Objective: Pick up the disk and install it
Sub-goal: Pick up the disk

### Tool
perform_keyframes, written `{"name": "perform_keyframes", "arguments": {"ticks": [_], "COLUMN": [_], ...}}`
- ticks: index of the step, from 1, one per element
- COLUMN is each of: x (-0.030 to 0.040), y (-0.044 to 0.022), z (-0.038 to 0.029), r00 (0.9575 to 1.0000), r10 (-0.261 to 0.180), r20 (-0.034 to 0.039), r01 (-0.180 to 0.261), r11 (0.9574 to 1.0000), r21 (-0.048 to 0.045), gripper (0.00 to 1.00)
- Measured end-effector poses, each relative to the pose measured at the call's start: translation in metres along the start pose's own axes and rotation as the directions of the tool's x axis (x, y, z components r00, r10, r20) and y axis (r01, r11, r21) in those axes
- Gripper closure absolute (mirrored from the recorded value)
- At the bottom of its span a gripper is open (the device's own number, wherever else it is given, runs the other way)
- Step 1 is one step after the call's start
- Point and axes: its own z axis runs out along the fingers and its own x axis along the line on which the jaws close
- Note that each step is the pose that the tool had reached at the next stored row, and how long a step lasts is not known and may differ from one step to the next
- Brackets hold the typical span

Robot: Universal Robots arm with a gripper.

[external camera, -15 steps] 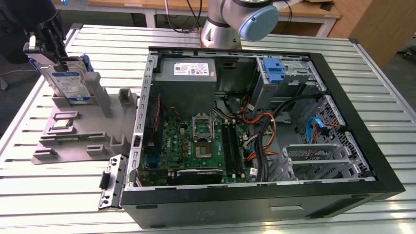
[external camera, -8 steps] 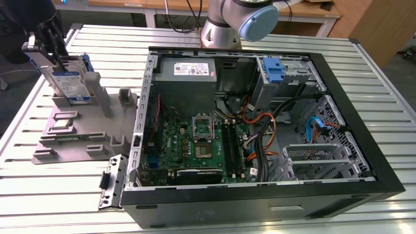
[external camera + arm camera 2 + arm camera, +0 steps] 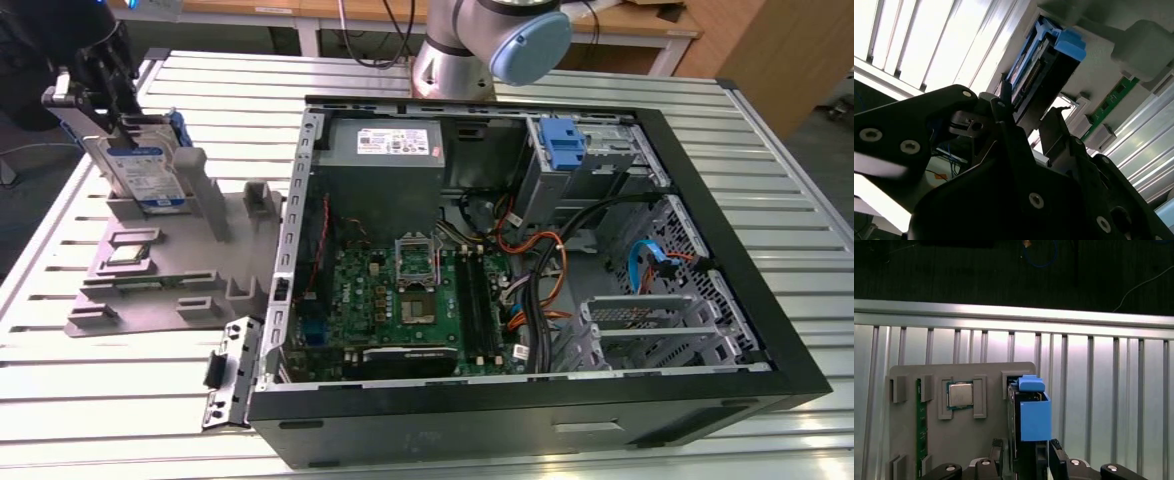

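Ribbed metal table (image 3: 781,150) under everything, with an open PC case (image 3: 534,420) lying on its side so the insides face up and can be reached from above. Off to the exterior view's left is a grey parts holder (image 3: 147,295). The disk (image 3: 144,170) is standing on edge in one of its slots, blue carrier frame at the top. Pretty sure that's the whole point of the holder: both flat faces are free to grab.

I'm the gripper (image 3: 1026,452) parked right over it, jaws spread with one on each flat side. In the second wrist view there's a sliver of light beside the disk, so I'd call it straddling, not pinching. Disk's not lifted, it's seated in the slot, well apart from the case's drive bay (image 3: 601,150).
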Motion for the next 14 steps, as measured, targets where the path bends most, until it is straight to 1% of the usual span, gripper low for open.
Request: {"name": "perform_keyframes", "arguments": {"ticks": [5, 7, 8, 9, 10, 14], "x": [0.0, 0.0, 0.0, 0.0, 0.0, 0.0], "y": [0.0, 0.0, 0.0, 0.0, 0.0, 0.0], "z": [0.0, 0.0, 0.0, 0.0, 0.0, 0.0], "r00": [1.0, 1.0, 1.0, 1.0, 1.0, 1.0], "r10": [0.0, 0.0, 0.0, 0.0, 0.0, 0.0], "r20": [0.0, 0.0, -0.0001, -0.0001, -0.0001, 0.0], "r01": [0.0, 0.0, 0.0, 0.0, 0.0, 0.0], "r11": [1.0, 1.0, 1.0, 1.0, 1.0, 1.0], "r21": [0.0, 0.0, -0.0001, -0.0001, -0.0001, -0.0001], "gripper": [0.51, 0.53, 0.59, 0.59, 0.65, 0.65]}}
